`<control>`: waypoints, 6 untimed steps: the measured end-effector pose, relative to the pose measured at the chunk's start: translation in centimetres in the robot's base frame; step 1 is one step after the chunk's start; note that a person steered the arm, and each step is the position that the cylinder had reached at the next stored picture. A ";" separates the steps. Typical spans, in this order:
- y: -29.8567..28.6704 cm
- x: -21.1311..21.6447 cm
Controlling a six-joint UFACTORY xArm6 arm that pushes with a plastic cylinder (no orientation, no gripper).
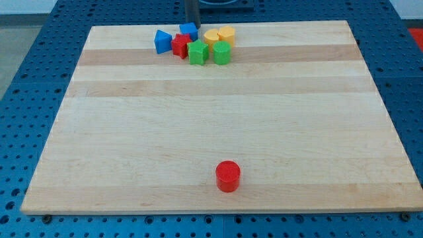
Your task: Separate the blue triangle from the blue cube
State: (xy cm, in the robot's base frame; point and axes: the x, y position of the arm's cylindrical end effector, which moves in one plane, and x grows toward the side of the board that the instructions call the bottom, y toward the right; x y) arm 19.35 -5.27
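Observation:
The blue triangle (161, 41) sits near the view's top, at the left end of a cluster of blocks. The blue cube (189, 30) is to its right and slightly higher, with a red block (180, 45) between and below them. My rod comes down from the view's top edge, and my tip (192, 24) is at the top of the blue cube, touching or just behind it.
A green star-like block (197, 52) and a green block (221, 53) lie below the cube. Two yellow blocks (213, 37) (227, 34) lie to its right. A red cylinder (228, 176) stands alone near the view's bottom. The wooden board (218, 119) ends just above the cluster.

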 end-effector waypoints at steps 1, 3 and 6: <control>1.8 0.0; -2.2 0.7; -3.5 6.8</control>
